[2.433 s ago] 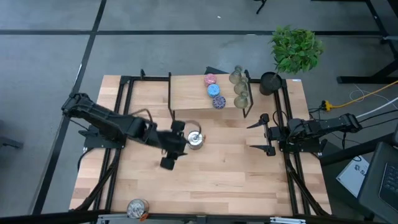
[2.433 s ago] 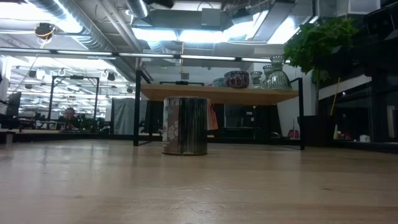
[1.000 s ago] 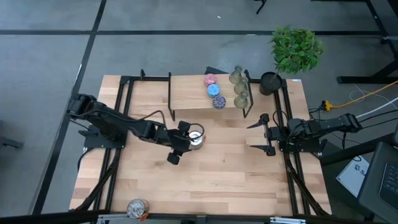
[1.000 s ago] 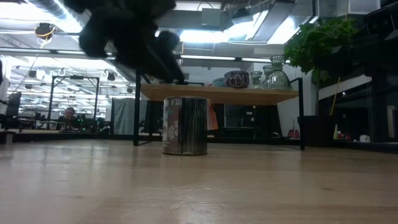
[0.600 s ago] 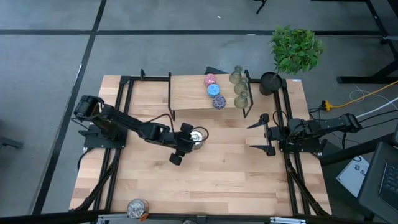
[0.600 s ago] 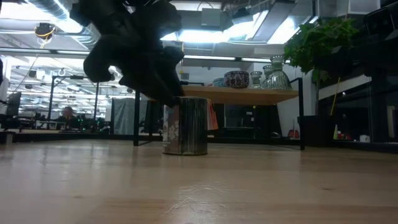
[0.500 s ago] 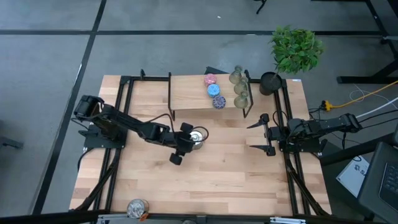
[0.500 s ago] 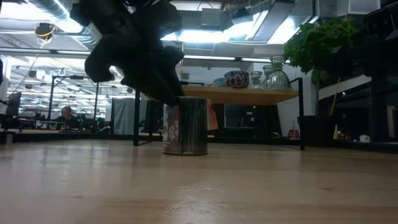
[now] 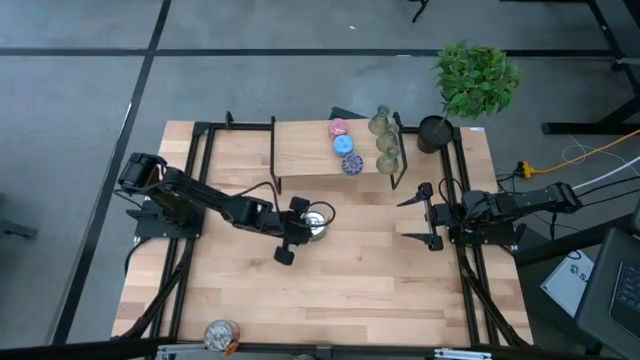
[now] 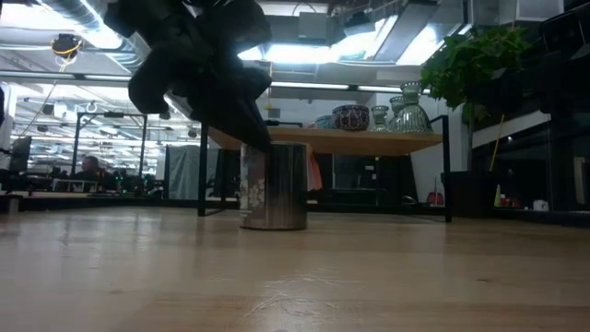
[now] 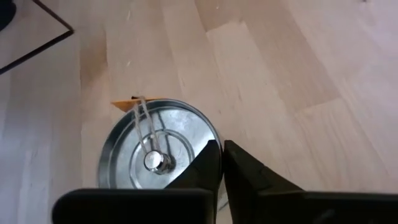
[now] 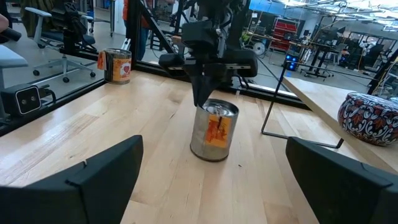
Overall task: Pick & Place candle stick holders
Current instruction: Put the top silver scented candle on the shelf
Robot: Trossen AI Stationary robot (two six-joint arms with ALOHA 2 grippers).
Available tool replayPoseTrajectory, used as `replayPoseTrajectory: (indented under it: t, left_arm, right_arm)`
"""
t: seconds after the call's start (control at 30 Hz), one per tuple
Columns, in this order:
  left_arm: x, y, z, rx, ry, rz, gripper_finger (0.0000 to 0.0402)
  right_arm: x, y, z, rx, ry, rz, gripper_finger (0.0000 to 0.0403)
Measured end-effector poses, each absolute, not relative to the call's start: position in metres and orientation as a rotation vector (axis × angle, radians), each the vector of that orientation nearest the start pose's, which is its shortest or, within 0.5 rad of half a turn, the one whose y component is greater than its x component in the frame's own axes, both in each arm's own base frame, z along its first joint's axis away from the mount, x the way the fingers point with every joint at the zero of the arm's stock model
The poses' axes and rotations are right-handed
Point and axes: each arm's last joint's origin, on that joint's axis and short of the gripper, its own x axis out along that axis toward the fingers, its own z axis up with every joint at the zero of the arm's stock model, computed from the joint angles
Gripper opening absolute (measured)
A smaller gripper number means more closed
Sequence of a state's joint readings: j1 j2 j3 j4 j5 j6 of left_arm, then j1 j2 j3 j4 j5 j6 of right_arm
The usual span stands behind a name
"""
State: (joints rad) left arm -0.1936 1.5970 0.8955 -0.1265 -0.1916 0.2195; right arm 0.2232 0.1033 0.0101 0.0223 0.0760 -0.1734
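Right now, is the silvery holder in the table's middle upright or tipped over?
Upright: the silvery holder stands on its base, its open mouth facing up, with the left claw pinching its rim.

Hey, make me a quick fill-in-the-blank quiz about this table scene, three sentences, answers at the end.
1. The left gripper has its fingers pinched on the ____ of the silvery candle holder at mid-table.
2. A second silvery holder stands near the table's ____ edge, far from the shelf.
3. The right gripper waits at the table's right side with its fingers ____.

Missing words: rim; front; open
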Motion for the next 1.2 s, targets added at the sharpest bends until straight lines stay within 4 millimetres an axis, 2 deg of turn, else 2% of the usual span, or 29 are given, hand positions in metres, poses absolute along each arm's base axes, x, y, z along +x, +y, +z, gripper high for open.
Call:
replayPoseTrajectory:
  t: [0.57,1.2]
  left_arm:
    - [0.313,-0.057,0.184,0.359,0.802,-0.105,0.0003]
    - [0.308,-0.083,0.196,0.39,0.757,-0.067,0.0002]
  right_arm:
    - [0.101,0.021,0.161,-0.184,0.057,0.153,0.0398]
    - [0.101,0.021,0.161,-0.184,0.058,0.153,0.0398]
